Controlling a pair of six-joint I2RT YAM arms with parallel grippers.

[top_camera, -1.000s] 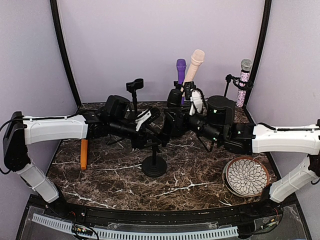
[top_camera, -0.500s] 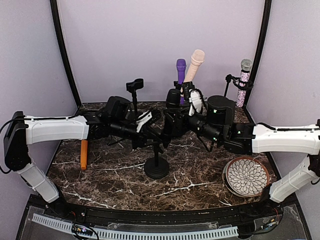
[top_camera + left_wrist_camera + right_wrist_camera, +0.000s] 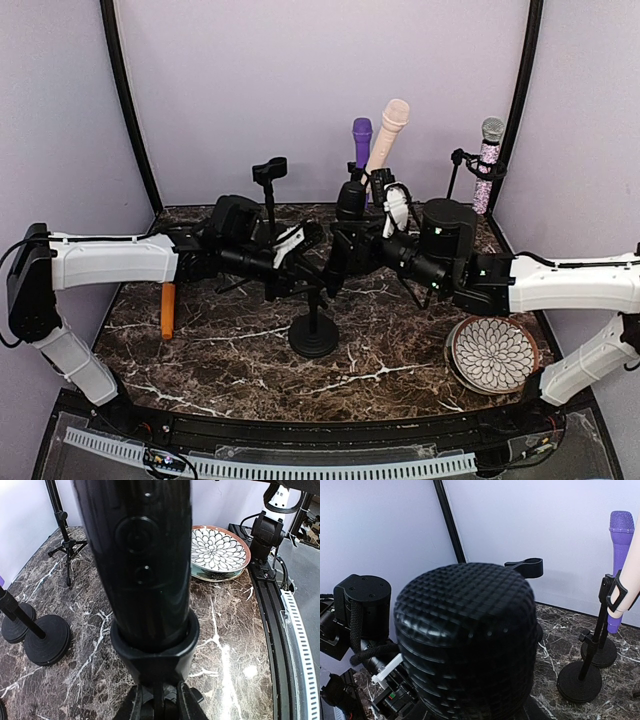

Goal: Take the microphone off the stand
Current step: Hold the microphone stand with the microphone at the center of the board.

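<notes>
Well, the black microphone (image 3: pixel 349 200) leans over the middle of the marble surface (image 3: pixel 220 365). Its lower end is seated in the holder (image 3: pixel 155 647) of the stand (image 3: pixel 313 336), whose round base rests on the surface. The right pincer (image 3: pixel 355 255) comes in from the right and pinches the microphone's body below the grille, which fills that wrist's view. The left pincer (image 3: pixel 292 268) is at the stand's neck just under the holder, black on black there, and it is pressed together on the neck. A patterned plate (image 3: pixel 492 352) lies near the right front, and an orange stick (image 3: pixel 168 308) lies off to the left. Along the back wall a purple microphone (image 3: pixel 361 135), a pale pink microphone (image 3: pixel 392 118) and a glittery microphone (image 3: pixel 489 150) sit on their own stands, beside a bare clip stand (image 3: pixel 269 172).
</notes>
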